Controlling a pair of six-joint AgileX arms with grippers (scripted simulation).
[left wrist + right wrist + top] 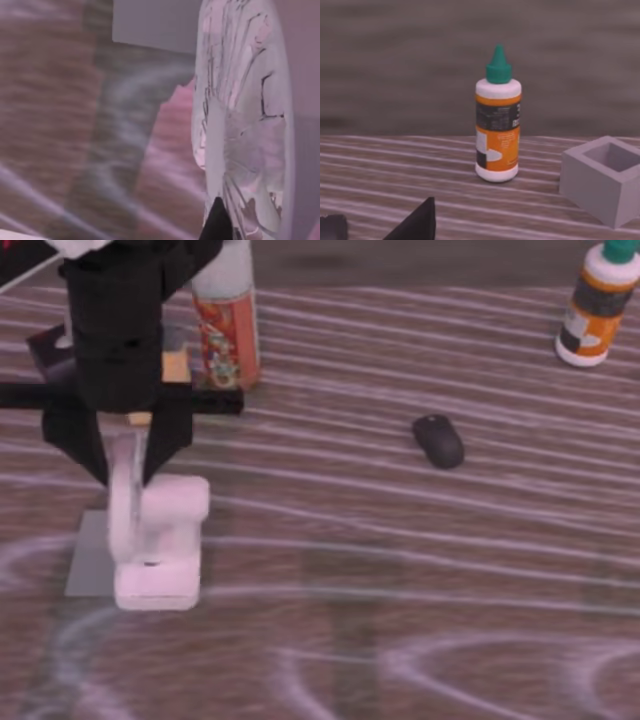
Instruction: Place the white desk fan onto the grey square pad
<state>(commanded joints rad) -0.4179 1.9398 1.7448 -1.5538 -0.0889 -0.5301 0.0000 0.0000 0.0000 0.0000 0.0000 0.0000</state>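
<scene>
Right up close, the white desk fan's round wire-grille head fills one side, a black fingertip of the left gripper against it. Beyond, the pale-grey square pad lies on the brown, white-streaked desk.

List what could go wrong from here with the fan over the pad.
1. The white desk fan sits toward the right edge of the grey square pad, its base seemingly overhanging onto the table; released here, it may end only partly on the pad.
2. The left gripper straddles the fan's thin grille head; on pulling away a finger could snag it and tip the fan.
3. The orange-labelled can stands close behind the left arm and could be knocked on retreat.
</scene>
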